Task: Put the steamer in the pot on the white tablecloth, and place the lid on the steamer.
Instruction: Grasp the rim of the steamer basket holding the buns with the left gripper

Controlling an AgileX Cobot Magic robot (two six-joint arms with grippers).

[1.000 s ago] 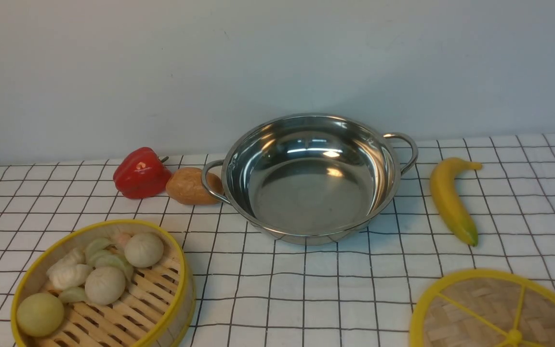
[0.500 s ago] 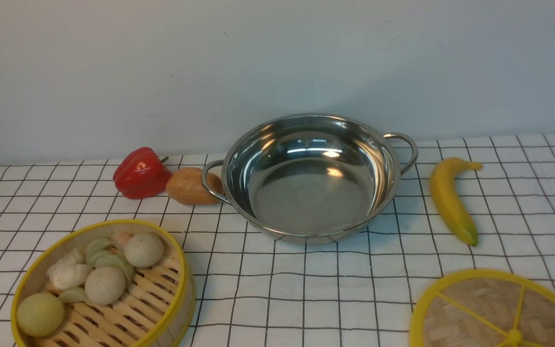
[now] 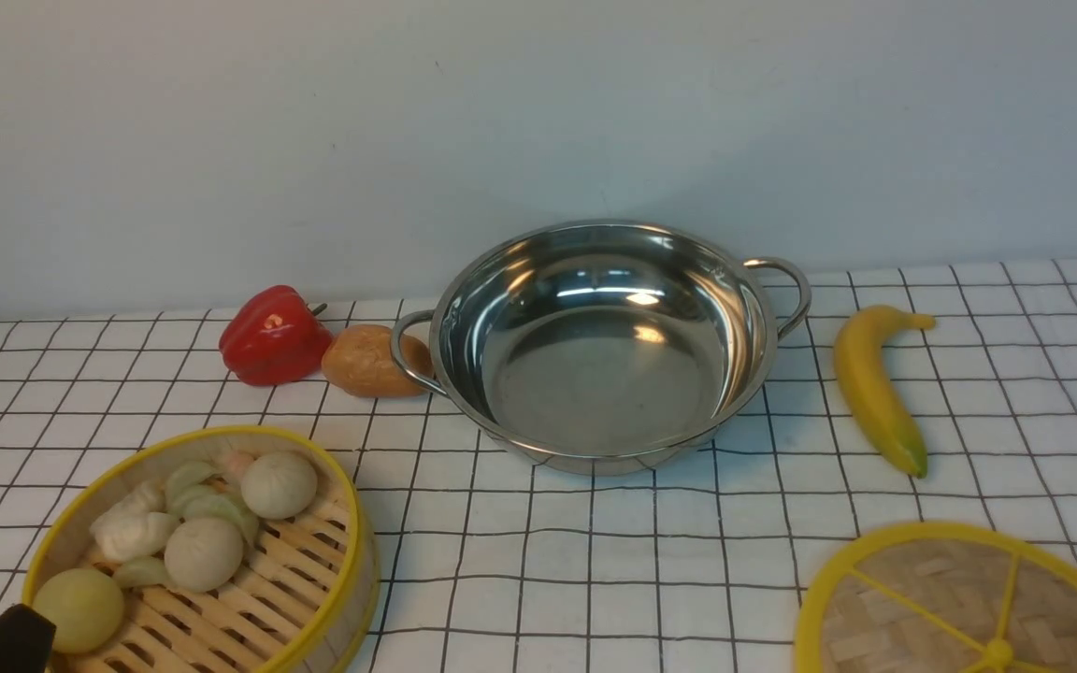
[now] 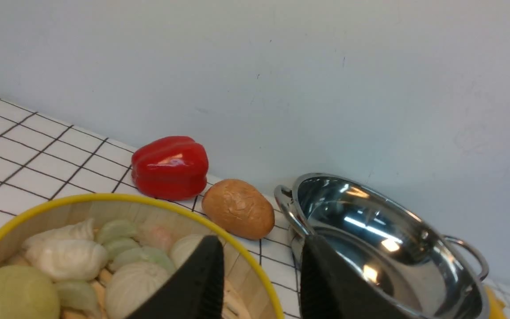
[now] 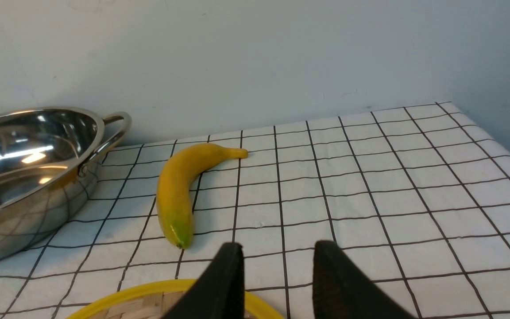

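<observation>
Plain pale wall (image 3: 221,140), seemingly bluish-grey

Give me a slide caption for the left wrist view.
Part-open left hand short of the yellow-rimmed bamboo steamer; red bell pepper, brown potato and shiny steel pot beyond.

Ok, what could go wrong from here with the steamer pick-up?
The left gripper is part open, still short of the steamer rim and the buns: closing on the rim may pinch one. Tilting the lift could spill them. The pot looks barely wider, so an off-centre drop may catch its rim.
</observation>
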